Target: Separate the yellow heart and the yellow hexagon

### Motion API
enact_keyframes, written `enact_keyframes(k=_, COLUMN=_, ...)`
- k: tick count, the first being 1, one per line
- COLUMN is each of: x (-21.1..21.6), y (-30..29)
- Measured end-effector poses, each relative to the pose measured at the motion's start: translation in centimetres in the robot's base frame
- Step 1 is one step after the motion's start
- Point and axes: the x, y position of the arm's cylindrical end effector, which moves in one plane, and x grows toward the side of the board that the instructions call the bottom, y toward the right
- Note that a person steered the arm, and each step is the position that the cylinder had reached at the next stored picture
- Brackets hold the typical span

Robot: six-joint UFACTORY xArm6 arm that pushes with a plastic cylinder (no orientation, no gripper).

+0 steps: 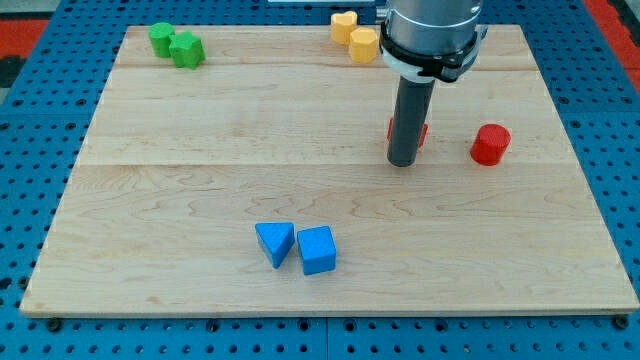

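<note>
The yellow heart (pixel 344 25) lies at the view's top edge of the wooden board, touching the yellow hexagon (pixel 364 45) just to its lower right. My tip (pixel 403 162) rests on the board well below them, toward the view's right. It stands right in front of a red block (pixel 420 130) that the rod mostly hides. The tip is apart from both yellow blocks.
A red cylinder (pixel 490 145) sits right of the tip. Two green blocks (pixel 161 38) (pixel 186 50) touch at the top left. A blue triangle (pixel 275 243) and a blue cube (pixel 317 250) lie side by side near the bottom. The board (pixel 180 180) is ringed by blue pegboard.
</note>
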Motion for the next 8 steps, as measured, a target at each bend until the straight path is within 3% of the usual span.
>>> enact_keyframes(k=1, x=2.0, y=-4.4)
enact_keyframes(k=2, x=-4.8, y=-4.4)
enact_keyframes(k=3, x=-4.7, y=2.1)
enact_keyframes(k=4, x=-4.7, y=4.6)
enact_keyframes(k=5, x=-4.7, y=2.2)
enact_keyframes(k=6, x=-8.3, y=3.0)
enact_keyframes(k=8, x=-25.9, y=6.2)
